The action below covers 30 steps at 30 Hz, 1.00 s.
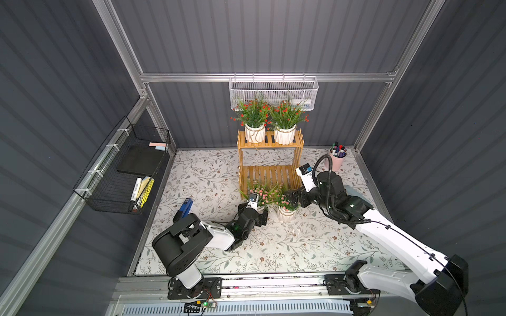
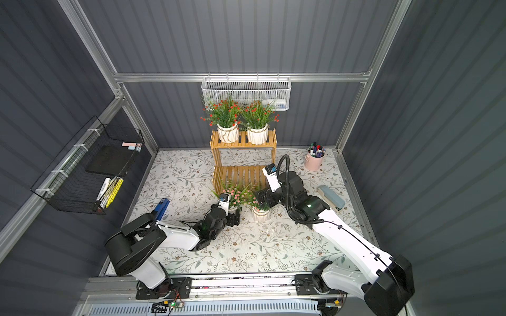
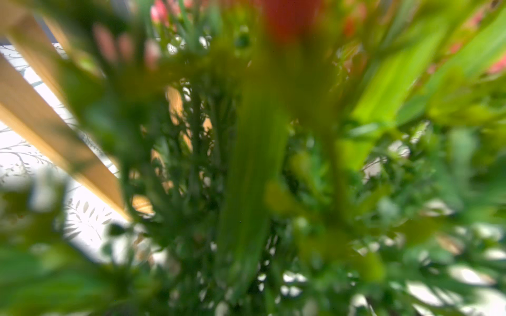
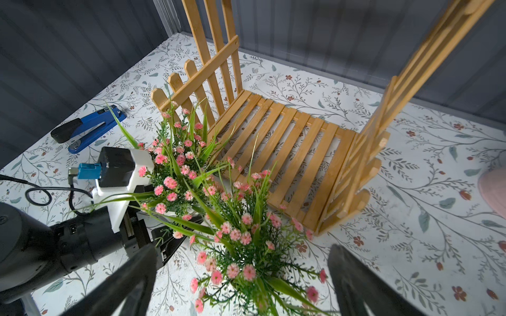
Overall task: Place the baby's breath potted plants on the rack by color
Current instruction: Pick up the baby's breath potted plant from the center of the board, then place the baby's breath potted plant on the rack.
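Two red-blossomed baby's breath potted plants stand side by side on the top tier of the rack. Its lower tier is bare. Two pink-blossomed plants stand on the table just in front of the rack, one left and one right. My left gripper is low at the left pink plant's pot. Foliage fills the left wrist view and hides the jaws. My right gripper is open above the right pink plant, a finger on either side of its foliage.
A pink cup of pens stands at the back right. A blue stapler lies at the left, a grey-blue one at the right. A black wire basket hangs on the left wall. A white mesh basket hangs behind the rack.
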Available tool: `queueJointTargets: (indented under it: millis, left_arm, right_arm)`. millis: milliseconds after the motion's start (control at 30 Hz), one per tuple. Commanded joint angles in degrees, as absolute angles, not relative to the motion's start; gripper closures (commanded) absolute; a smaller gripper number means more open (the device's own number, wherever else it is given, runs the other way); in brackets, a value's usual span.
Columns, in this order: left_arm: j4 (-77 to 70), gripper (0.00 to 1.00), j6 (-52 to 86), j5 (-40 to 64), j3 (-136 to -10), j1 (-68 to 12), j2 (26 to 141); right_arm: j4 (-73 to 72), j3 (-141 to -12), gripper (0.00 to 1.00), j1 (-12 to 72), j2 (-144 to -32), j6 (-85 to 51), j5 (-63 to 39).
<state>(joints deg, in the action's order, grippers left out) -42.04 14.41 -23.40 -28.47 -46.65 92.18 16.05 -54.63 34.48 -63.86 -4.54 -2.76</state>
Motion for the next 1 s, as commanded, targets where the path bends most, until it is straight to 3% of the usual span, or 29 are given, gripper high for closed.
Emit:
queueJointTargets:
  millis: [0, 333, 967]
  left_arm:
    - [-39.2, 0.32, 15.57, -22.4, -32.31, -46.58, 86.16]
    - [-35.86, 0.31, 13.09, -23.53, -39.81, -45.33, 88.98]
    - [-30.41, 0.28, 10.44, -18.51, -58.15, -34.12, 105.46]
  right_arm:
    - [17.52, -54.05, 0.01, 34.24, -61.34, -3.19, -0.79]
    - [17.33, -53.87, 0.01, 34.25, -61.04, -4.43, -2.89]
    - [17.65, -53.53, 0.01, 34.28, -60.56, -3.89, -1.84]
